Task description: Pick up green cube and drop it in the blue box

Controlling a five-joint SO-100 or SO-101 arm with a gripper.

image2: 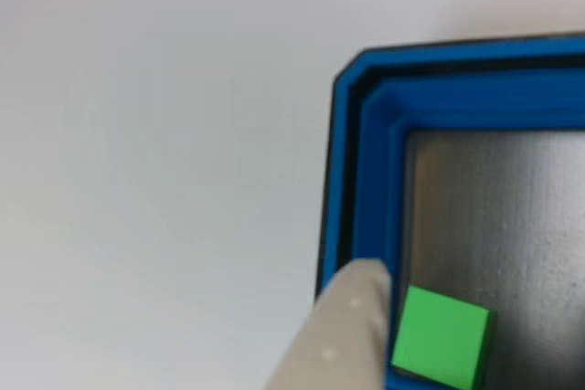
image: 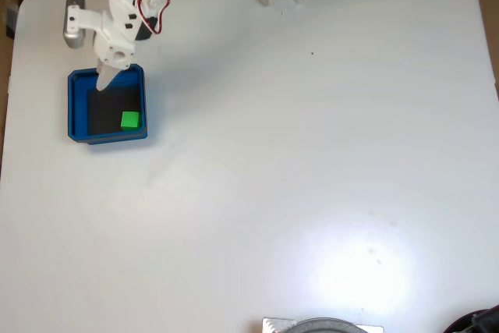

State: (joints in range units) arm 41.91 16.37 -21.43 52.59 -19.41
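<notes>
Our white plastic pincer [image: 103, 82] is hanging over the top edge of the square blue box [image: 76, 107] with thick walls and clipped corners. We cannot tell how far open it is. It is holding nothing. In the other view we are seeing one pale smooth finger [image2: 343, 335] just beside the small bright green cube [image2: 441, 337]. That cube is sitting on the box's dark, slightly shiny floor, by a wall, on the smooth white table [image: 312, 177].

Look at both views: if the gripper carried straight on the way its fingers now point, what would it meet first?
Probably the blue box: the gripper points down over its upper-left part, so its dark floor or wall comes first. The green cube lies aside; depth is unclear.
</notes>
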